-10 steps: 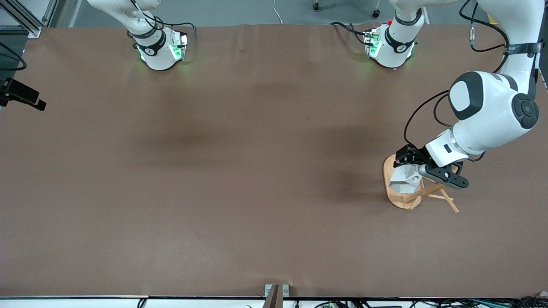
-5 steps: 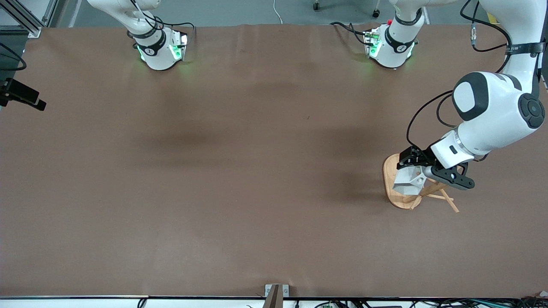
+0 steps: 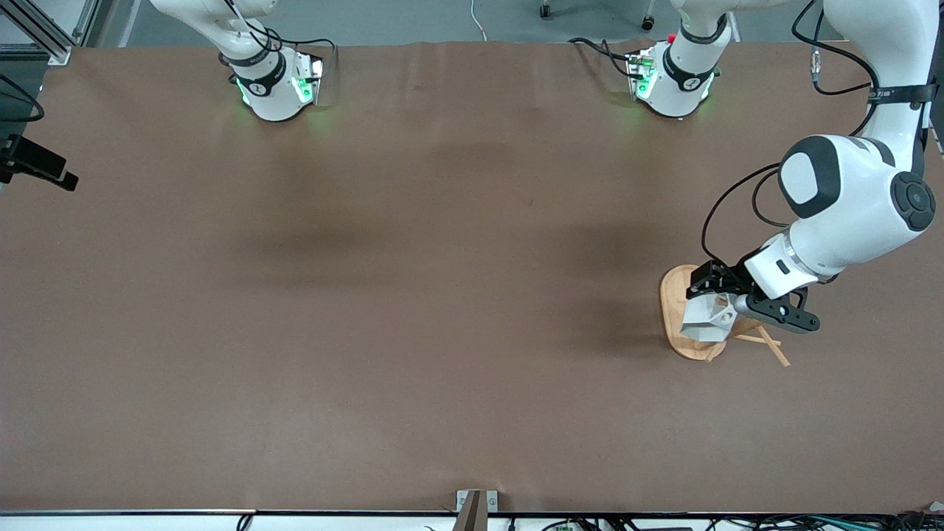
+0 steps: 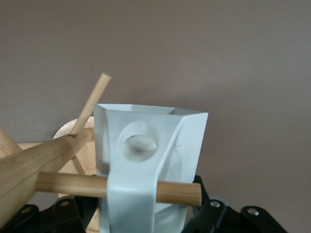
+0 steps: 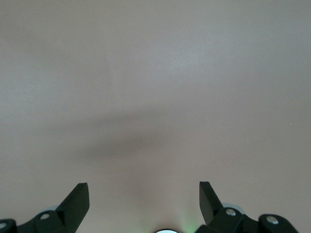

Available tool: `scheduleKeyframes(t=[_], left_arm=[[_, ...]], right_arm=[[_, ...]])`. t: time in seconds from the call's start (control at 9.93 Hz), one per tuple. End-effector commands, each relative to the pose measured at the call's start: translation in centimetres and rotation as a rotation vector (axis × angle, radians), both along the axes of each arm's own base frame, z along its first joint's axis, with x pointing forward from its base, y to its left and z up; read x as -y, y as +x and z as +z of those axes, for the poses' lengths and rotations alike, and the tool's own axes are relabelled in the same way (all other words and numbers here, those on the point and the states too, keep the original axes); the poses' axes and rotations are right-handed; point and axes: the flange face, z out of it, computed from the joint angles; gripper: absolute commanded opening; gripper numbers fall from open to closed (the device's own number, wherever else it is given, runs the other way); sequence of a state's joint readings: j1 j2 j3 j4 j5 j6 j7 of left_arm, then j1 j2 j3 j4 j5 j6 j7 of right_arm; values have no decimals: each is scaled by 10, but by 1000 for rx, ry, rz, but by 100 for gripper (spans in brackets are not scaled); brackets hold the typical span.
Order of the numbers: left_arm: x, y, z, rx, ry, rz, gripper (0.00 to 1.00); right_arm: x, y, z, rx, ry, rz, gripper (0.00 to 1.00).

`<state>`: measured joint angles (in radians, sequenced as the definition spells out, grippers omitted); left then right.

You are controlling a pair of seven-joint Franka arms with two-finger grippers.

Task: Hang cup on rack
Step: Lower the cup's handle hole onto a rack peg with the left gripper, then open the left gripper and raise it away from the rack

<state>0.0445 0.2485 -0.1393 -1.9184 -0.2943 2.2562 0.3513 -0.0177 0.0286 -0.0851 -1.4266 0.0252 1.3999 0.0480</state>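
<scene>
You see cup threaded on rack peg; left gripper grip on it I cannot tell (fingers hidden). Right gripper waits, wide, empty

Cup: plain white, faceted. Rack: light bamboo tan beside it. Table: uniform matte brown under the rack.

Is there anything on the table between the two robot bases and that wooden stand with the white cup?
Nothing: the front view shows only bare brown table between the bases and the rack, where the left gripper holds the cup.
</scene>
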Motion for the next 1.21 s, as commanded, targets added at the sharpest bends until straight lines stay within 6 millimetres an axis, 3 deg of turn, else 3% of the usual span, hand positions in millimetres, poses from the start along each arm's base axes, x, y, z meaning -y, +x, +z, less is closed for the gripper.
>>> scheduleKeyframes(t=[0.0, 0.3, 0.5, 0.81, 1.11], left_arm=[[-1, 2, -6, -2, -6, 21, 100], [0, -11, 42, -30, -10, 116, 100], [7, -28, 88, -44, -13, 190, 100], [4, -57, 165, -66, 207, 190, 100], [-3, -63, 221, -72, 230, 163, 100]], right_arm=[[2, -4, 2, 6, -12, -6, 100], [2, -4, 2, 6, -12, -7, 100], [4, -4, 2, 8, -13, -10, 100], [4, -4, 1, 6, -12, -10, 100], [5, -4, 2, 8, -14, -11, 100]])
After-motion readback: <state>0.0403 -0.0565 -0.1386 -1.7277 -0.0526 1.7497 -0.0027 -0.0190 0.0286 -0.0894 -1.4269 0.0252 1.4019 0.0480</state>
